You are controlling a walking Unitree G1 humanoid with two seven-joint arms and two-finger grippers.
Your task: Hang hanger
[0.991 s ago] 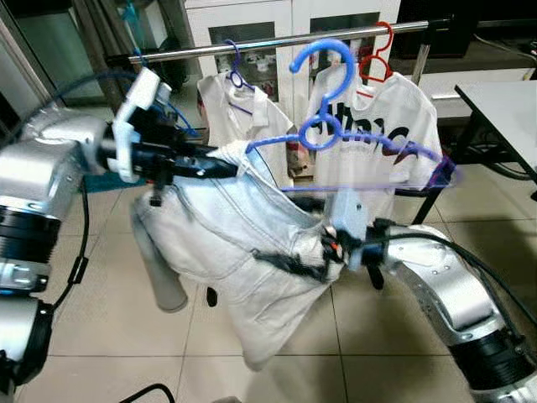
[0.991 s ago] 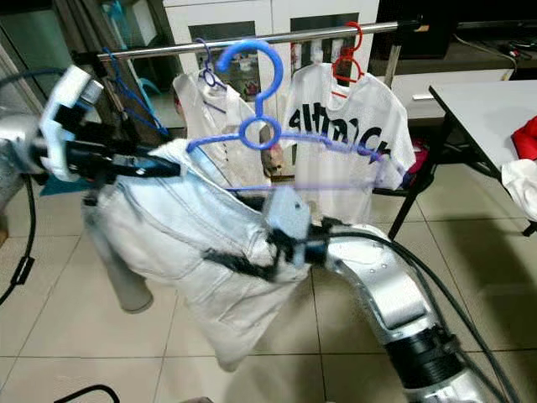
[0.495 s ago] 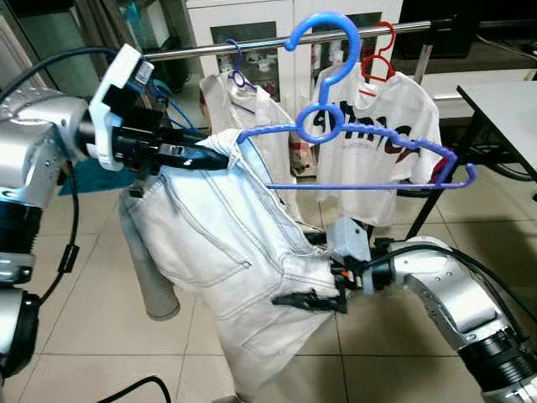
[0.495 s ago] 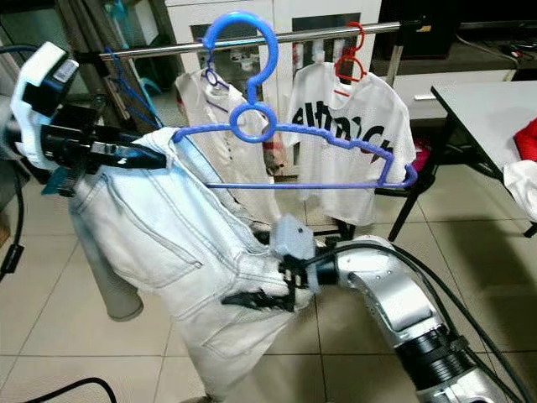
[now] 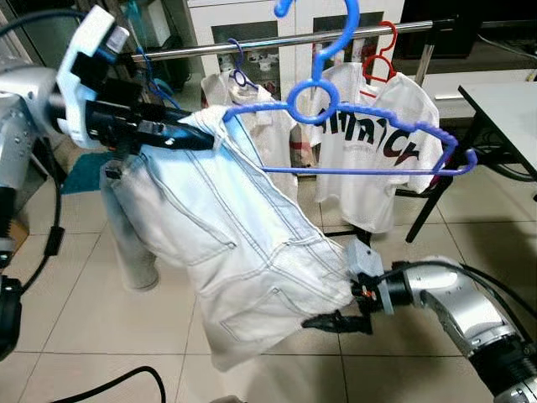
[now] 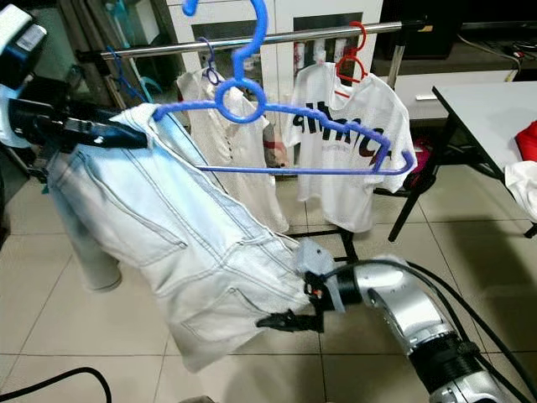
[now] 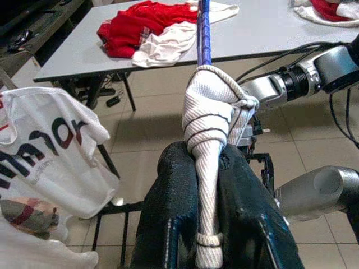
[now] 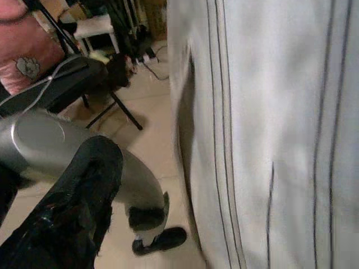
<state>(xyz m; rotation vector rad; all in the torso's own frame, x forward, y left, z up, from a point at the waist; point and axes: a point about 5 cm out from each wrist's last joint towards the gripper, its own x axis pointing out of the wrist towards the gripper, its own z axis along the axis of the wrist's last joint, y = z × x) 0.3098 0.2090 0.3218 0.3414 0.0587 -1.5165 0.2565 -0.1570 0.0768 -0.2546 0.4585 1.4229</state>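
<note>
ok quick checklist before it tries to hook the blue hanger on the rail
1. Left gripper hold on the blue hanger: ok, shut on the hanger's end with the pale denim garment bunched between its fingers.
2. Hook versus rail: not ok, the hook rises above the rail and is not over it.
3. Free spot on the rail: ok, a gap shows between the cream shirt and the printed white shirt.
4. Right gripper free of the garment: cannot tell, it sits at the garment's right edge.
5. Garment seated on the hanger: not ok, it hangs bunched at one end.
</note>
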